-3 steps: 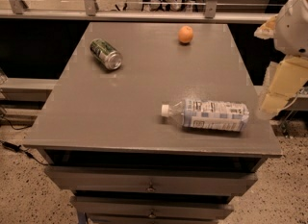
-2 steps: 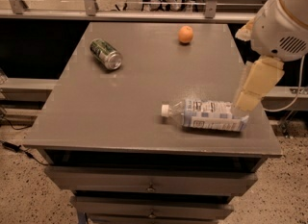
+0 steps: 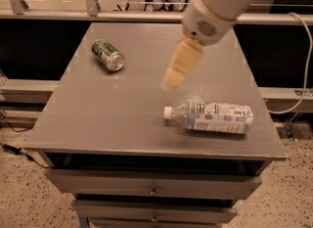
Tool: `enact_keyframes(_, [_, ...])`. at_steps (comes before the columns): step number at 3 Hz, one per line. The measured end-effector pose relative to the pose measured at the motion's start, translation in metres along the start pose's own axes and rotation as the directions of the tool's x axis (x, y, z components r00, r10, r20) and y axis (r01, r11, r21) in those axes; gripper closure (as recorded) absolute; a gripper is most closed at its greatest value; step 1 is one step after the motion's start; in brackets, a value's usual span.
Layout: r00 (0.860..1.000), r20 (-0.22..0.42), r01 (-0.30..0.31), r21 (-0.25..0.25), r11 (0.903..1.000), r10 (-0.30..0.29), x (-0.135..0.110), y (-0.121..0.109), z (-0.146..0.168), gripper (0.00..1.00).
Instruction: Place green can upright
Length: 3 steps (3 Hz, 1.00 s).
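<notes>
while green can (image 3: 108,55) lies on its side, gripper (image 3: 172,79) hovers well apart, its state unclear

Lab: drawered workbench (image 3: 98,124), cable (image 3: 306,58), hand (image 3: 175,75) above it.

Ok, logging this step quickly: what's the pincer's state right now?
Pincer: cannot be told; it hangs over the middle of the grey table, apart from the small green aluminium can lying on its side.

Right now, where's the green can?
In the camera view the green can lies on its side at the table's far left, apart from the bottle at near right. The gripper hovers over mid-table, right of the can.
</notes>
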<state>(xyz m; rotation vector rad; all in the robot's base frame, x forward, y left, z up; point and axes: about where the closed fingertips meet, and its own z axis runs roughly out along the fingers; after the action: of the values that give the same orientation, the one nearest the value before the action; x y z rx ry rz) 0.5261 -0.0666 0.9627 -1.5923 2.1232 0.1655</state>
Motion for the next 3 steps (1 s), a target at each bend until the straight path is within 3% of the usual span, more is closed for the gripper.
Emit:
enact_keyframes(1, [0.998,0.059,-0.020,-0.024,0.9995,0.021,-0.077,-0.015,0.033,0.00])
enact_keyframes(2, [0.998,0.058,-0.020,-0.024,0.9995,0.021,-0.076,-0.015,0.033,0.00])
enact_keyframes(3, [0.993,0.113,-0.041,-0.012,0.9991,0.042,-0.098,-0.023,0.044,0.00])
